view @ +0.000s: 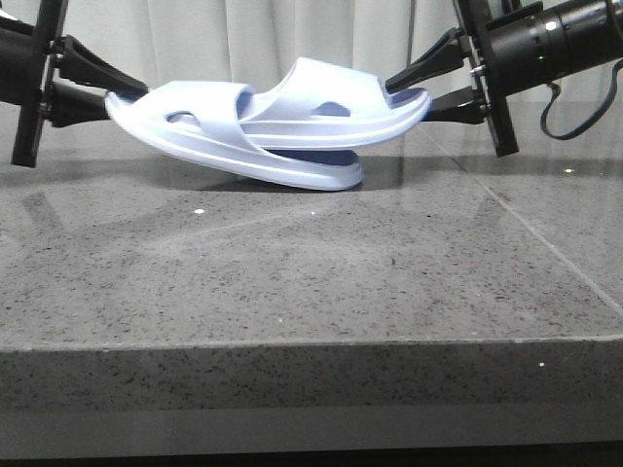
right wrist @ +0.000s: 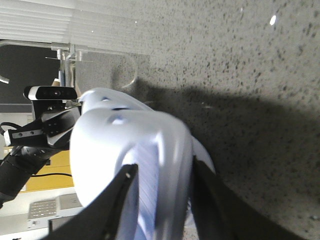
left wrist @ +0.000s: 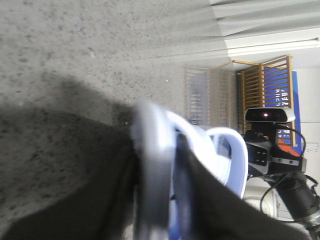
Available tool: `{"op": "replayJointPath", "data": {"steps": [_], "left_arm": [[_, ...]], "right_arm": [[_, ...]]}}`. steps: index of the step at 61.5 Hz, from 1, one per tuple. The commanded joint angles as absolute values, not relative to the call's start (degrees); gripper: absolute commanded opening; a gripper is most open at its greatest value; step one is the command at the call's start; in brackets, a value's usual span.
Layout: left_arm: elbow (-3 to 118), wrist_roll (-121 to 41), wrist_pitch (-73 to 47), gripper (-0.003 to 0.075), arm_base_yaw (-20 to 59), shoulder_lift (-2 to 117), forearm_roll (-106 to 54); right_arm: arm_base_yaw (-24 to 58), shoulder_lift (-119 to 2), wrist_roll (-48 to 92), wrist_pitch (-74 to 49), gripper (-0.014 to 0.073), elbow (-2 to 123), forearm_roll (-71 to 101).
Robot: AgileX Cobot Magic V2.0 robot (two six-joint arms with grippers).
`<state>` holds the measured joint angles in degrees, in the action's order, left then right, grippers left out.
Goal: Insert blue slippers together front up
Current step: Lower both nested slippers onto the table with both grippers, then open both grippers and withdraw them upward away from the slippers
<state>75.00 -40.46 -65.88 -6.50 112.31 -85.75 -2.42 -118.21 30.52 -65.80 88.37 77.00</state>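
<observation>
In the front view two pale blue slippers are slotted into each other above the grey table. The left slipper [view: 195, 131] slopes down to the right, and its low end sits at or just over the tabletop. The right slipper [view: 336, 97] passes through it and rises to the right. My left gripper [view: 109, 97] is shut on the left slipper's outer end, whose sole edge [left wrist: 150, 160] shows between the fingers of that gripper [left wrist: 157, 167]. My right gripper [view: 426, 97] is shut on the right slipper's outer end [right wrist: 125, 135], seen in its own wrist view [right wrist: 165, 172].
The speckled grey stone table [view: 292, 282] has its front edge [view: 292, 342] near me and a seam [view: 545, 243] on the right. A white curtain [view: 243, 39] hangs behind. A wooden crate [left wrist: 265, 85] stands beyond the table.
</observation>
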Motion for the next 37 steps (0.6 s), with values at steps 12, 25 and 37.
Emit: {"op": "replayJointPath", "data": {"steps": [12, 25, 37], "left_arm": [[76.2, -40.8, -68.9, 0.0538, -6.8, 109.5, -84.5], [78.0, -40.5, -69.9, 0.054, -8.9, 109.5, -81.7], [83.9, -35.7, -72.8, 0.0533, -12.9, 109.5, -74.0]], "right_arm": [[-3.4, -114.8, 27.9, -68.8, 0.0459, 95.6, 72.3], [-4.4, -114.8, 26.5, -69.7, 0.0479, 97.6, 68.4], [-6.6, -114.8, 26.3, -69.9, 0.0477, 97.6, 63.2]]}}
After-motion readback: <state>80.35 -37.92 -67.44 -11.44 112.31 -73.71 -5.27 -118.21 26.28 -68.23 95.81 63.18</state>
